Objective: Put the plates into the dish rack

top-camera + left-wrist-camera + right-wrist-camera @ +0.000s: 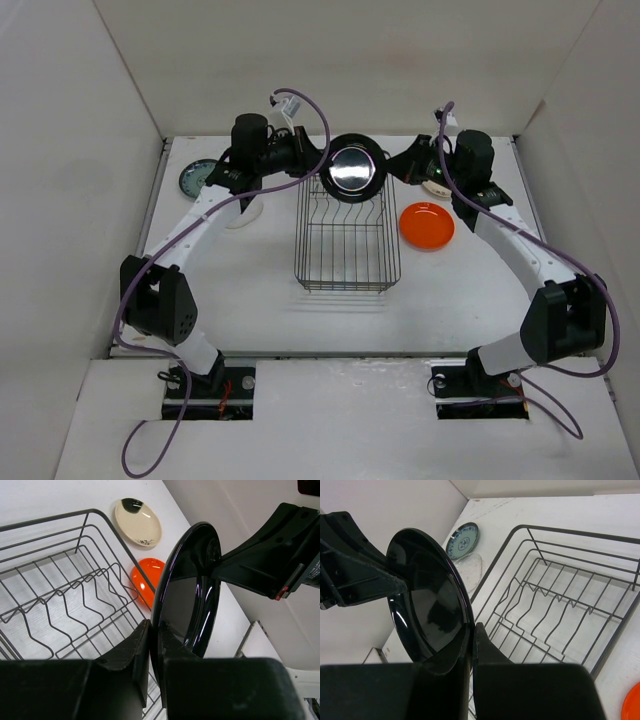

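The black plate (pixel 355 168) is held tilted above the far end of the wire dish rack (pixel 348 262). My left gripper (pixel 318 160) is shut on its left rim and my right gripper (pixel 396 167) is shut on its right rim. In the left wrist view the plate (pixel 187 600) is pinched at my left gripper (pixel 154 640). In the right wrist view the plate (pixel 427 600) is pinched at my right gripper (pixel 472 630). The orange plate (pixel 426 225) lies right of the rack. The teal plate (pixel 198 178) and the pale plate (pixel 243 212) lie to its left. The cream plate (pixel 138 522) lies beyond the orange one.
The rack's divider prongs (pixel 555 605) are empty. White walls enclose the table at the back and on both sides. The right arm (pixel 520 250) arches over the table's right part and the left arm (pixel 190 235) over its left part.
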### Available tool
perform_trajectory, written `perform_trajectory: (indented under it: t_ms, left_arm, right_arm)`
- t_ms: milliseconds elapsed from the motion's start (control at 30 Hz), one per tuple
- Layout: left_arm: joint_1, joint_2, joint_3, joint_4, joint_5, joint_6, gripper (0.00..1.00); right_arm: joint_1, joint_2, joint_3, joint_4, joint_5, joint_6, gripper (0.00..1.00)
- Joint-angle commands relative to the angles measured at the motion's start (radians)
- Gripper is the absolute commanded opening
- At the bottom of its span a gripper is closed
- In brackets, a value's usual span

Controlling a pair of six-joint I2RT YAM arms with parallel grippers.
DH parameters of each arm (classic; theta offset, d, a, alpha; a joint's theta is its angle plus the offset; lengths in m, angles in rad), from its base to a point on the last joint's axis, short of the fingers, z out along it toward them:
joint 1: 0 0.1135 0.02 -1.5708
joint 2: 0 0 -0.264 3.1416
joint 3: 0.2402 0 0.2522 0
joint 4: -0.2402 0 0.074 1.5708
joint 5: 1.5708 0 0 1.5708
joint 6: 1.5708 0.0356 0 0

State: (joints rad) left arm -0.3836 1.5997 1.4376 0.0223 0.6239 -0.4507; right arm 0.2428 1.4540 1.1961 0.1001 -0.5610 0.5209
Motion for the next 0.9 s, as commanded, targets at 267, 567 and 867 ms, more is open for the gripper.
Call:
perform_trajectory:
  t_ms: [267, 567, 867]
  left_arm:
    - [-0.02, -0.044, -0.023, 0.071, 0.068, -0.013, 0.0]
    - [-0.02, -0.053, -0.014, 0.062, 0.057, -0.013, 0.0]
    - [-0.02, -0.063, -0.005, 0.021, 0.019, 0.015, 0.0]
  right_arm:
    - [0.029, -0.011, 0.043, 0.128, -0.073, 0.028, 0.0]
    - [0.029, -0.011, 0.043, 0.128, -0.082, 0.028, 0.0]
    - [0.029, -0.011, 0.043, 0.128, -0.082, 0.037, 0.34]
